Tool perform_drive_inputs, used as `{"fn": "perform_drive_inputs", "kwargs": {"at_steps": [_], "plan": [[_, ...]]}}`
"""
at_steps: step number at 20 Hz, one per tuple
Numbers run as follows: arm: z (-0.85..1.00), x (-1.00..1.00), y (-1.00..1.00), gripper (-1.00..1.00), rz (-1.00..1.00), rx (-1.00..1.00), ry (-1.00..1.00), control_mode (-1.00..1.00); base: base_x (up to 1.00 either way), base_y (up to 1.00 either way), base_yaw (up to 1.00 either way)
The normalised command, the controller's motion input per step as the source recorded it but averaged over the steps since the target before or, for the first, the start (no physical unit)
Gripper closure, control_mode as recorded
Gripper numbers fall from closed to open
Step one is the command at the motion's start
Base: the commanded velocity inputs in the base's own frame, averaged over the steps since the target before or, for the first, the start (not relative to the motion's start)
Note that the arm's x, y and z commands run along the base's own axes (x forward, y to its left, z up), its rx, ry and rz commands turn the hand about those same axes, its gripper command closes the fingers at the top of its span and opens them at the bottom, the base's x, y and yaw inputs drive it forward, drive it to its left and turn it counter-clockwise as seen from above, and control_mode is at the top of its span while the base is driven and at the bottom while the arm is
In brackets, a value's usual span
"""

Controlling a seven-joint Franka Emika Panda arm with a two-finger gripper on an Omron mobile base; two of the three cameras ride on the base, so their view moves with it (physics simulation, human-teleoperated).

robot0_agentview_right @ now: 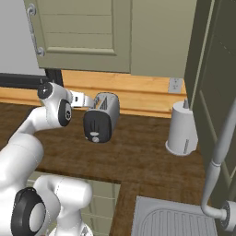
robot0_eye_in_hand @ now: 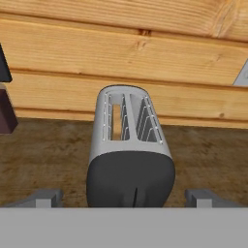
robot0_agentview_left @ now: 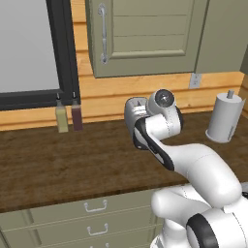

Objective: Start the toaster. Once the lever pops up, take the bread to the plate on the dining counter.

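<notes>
Gripper (robot0_eye_in_hand: 124, 197) jaws wide apart, straddling toaster (robot0_eye_in_hand: 130, 155) end — could shove it across tabletop (robot0_eye_in_hand: 43, 155) instead of pressing lever.

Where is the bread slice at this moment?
The bread stands in the left slot of the toaster in the hand view. The toaster sits on the dark wooden worktop, left of the paper-towel roll in the right base view.

paper-towel roll (robot0_agentview_right: 183, 129) by wall, two bottles (robot0_agentview_left: 68, 116) under window (robot0_agentview_left: 29, 48), sink (robot0_agentview_right: 177, 221), faucet (robot0_agentview_right: 221, 152) at rt
</notes>
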Motion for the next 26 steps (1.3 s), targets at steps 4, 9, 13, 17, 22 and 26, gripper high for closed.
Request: {"fn": "perform_drive_inputs", "kwargs": {"at_steps": [4, 9, 13, 17, 22, 26], "plan": [[0.0, 0.0, 0.0, -1.0, 0.0, 0.0, 0.0, -1.0, 0.0, 0.0, 0.0], [0.0, 0.0, 0.0, -1.0, 0.0, 0.0, 0.0, -1.0, 0.0, 0.0, 0.0], [0.0, 0.0, 0.0, -1.0, 0.0, 0.0, 0.0, -1.0, 0.0, 0.0, 0.0], [0.0, 0.0, 0.0, -1.0, 0.0, 0.0, 0.0, -1.0, 0.0, 0.0, 0.0], [0.0, 0.0, 0.0, -1.0, 0.0, 0.0, 0.0, -1.0, 0.0, 0.0, 0.0], [0.0, 0.0, 0.0, -1.0, 0.0, 0.0, 0.0, -1.0, 0.0, 0.0, 0.0]]}}
